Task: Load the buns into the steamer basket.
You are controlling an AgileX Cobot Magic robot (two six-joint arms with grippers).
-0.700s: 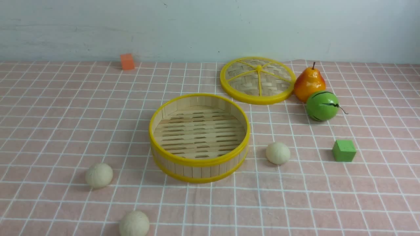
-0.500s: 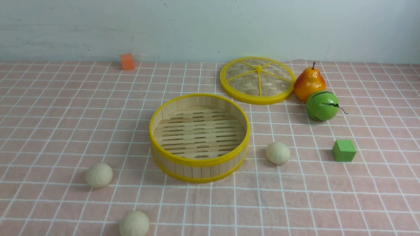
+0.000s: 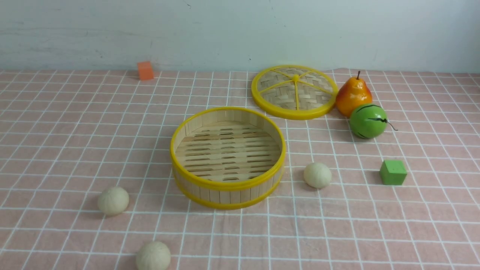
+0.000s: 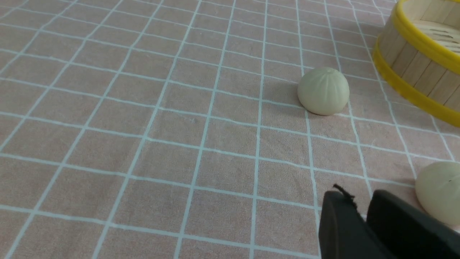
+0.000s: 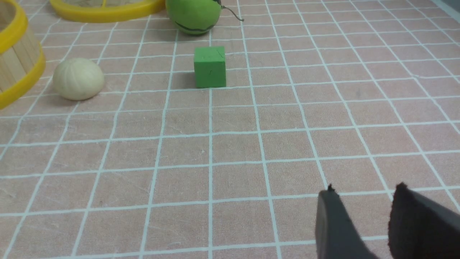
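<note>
Nothing has moved; buns [image 3: 317, 175] lie around the mid-frame steamer basket [image 3: 227, 184]. Left gripper [image 4: 361, 201] sits nearly closed, right gripper [image 5: 364, 190] parted, both empty; a nudged bun could roll.

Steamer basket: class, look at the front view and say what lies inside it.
Only its bare slat floor shows inside the steamer basket; the three buns lie outside on the cloth. Its near rim hides a thin strip of floor.
</note>
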